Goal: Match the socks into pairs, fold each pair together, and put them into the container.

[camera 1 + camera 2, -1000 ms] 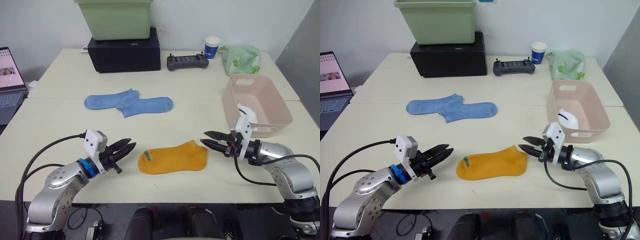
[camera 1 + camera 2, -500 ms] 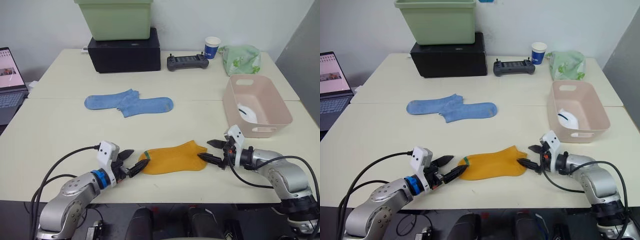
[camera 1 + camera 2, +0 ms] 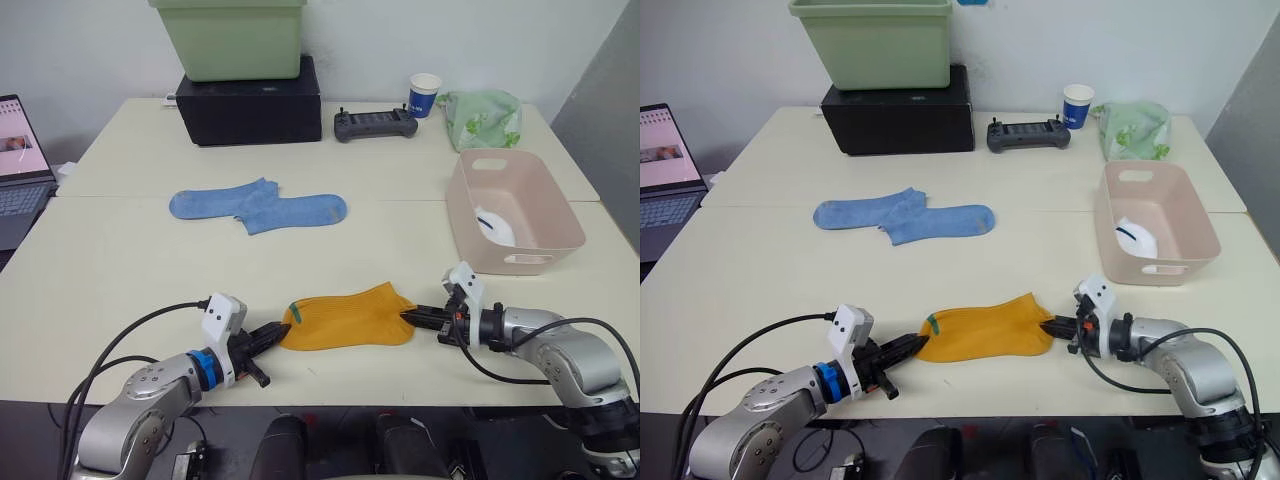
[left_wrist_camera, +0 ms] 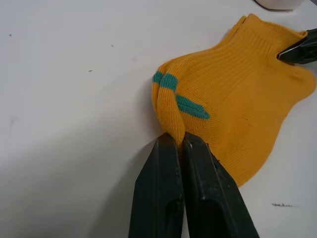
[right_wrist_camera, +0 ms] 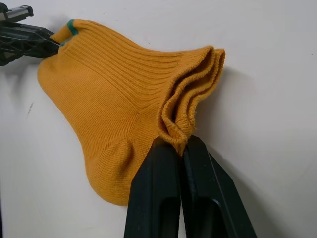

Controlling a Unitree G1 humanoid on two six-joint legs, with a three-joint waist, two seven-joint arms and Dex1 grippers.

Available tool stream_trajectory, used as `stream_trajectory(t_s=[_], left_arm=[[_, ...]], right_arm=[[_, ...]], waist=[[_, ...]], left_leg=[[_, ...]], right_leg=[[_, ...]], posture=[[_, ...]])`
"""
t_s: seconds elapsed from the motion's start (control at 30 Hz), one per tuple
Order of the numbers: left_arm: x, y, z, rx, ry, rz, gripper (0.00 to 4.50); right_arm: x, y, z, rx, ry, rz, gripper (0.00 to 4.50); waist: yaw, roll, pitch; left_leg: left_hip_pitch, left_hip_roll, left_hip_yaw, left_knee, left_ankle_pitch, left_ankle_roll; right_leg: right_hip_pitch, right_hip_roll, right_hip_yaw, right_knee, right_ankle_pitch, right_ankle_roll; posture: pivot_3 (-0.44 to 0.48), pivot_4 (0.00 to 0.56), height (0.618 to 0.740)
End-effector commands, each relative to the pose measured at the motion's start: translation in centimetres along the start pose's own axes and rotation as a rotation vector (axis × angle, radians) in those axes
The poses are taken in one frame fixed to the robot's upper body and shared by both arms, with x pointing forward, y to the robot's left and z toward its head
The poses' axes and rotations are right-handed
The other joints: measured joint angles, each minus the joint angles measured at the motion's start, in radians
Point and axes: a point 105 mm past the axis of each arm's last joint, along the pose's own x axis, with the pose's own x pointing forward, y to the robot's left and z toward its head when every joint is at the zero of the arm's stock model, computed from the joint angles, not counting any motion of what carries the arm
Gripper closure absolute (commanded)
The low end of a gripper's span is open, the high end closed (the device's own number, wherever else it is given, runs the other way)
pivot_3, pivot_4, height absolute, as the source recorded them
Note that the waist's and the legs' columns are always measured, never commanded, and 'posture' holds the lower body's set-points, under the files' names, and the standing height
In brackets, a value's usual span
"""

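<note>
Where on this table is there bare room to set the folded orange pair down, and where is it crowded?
Bare tabletop lies between the blue socks and the orange socks, and left of the blue socks toward the laptop. The far edge is crowded: black box, controller, cup, green bag. The pink tub holds a white sock.

the orange socks [image 3: 348, 316] lie stacked near the table's front edge (green marks at the left end), pinched at both ends. the two blue socks [image 3: 258, 207] lie flat and overlapping mid-table, left of centre. the pink tub [image 3: 513, 212] sits by the right edge, a white sock [image 3: 492, 223] inside.
</note>
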Motion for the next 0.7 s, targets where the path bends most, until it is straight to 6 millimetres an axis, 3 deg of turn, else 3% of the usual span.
stream_trajectory(t_s=[0.03, 0.37, 0.7], left_arm=[[0.1, -1.3, 0.2, 0.003, 0.009, -0.056, 4.46], [1.0, -1.8, 0.4, -0.014, 0.040, -0.103, 4.46], [1.1, -1.3, 0.5, -0.005, 0.041, -0.087, 4.46]], right_arm=[[-0.9, 0.5, 1.1, -0.031, -0.031, 0.009, 4.50], [-2.6, 0.1, 0.8, -0.003, -0.008, -0.022, 4.50], [-1.6, 0.2, 0.3, 0.006, -0.008, -0.019, 4.50]], waist=[[0.000, 0.000, 0.000], [0.001, 0.000, 0.000], [0.001, 0.000, 0.000]], left_leg=[[0.000, 0.000, 0.000, 0.000, 0.000, 0.000], [0.000, 0.000, 0.000, 0.000, 0.000, 0.000], [0.000, 0.000, 0.000, 0.000, 0.000, 0.000]], right_leg=[[0.000, 0.000, 0.000, 0.000, 0.000, 0.000], [0.000, 0.000, 0.000, 0.000, 0.000, 0.000], [0.000, 0.000, 0.000, 0.000, 0.000, 0.000]], posture=[[0.000, 0.150, 0.740], [0.000, 0.150, 0.740], [0.000, 0.150, 0.740]])
